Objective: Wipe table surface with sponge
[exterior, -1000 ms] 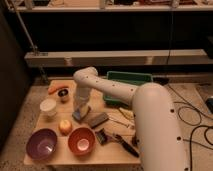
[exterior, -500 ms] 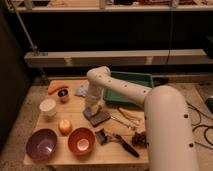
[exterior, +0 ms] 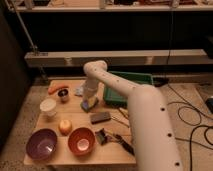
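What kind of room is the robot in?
Probably a robot lab or workshop: metal shelving behind, loose cables on the floor, and a wooden table set with bowls. The arm's tool is at the sponge, mid-table.

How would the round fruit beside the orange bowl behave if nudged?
The fruit looks round, so it would probably roll, not slide. The orange bowl close by might stop it. The gripper, down at the sponge, is apart from it, so contact seems unlikely now.
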`<state>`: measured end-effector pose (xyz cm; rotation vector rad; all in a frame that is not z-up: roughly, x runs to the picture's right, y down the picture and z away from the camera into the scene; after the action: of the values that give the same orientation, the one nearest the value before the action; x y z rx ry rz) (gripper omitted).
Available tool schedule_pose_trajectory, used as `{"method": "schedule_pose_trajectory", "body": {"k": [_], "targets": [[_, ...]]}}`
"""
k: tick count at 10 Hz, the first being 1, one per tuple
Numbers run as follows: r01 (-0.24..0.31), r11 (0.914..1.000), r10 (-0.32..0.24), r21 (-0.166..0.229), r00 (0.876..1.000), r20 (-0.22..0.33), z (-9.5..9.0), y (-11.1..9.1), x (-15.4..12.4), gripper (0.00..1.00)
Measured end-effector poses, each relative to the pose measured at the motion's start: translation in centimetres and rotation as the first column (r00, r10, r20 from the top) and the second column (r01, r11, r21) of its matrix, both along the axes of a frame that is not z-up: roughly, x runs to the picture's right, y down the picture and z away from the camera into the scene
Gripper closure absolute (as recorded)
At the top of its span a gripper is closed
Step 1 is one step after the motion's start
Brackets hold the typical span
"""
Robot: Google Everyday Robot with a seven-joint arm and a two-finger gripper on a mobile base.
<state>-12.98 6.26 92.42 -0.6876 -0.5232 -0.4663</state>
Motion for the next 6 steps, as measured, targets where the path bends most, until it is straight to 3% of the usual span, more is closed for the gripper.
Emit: {"method": "schedule_pose_trajectory", "body": {"k": [3,6], "targets": [[0.027,0.9995,-0.028,0.013,0.999,0.044,-0.5,-0.5,-3.4,1.00],[0.075,0.9970,-0.076,0.020,0.994,0.083,-2.7,1.4,-4.7,1.00]]}}
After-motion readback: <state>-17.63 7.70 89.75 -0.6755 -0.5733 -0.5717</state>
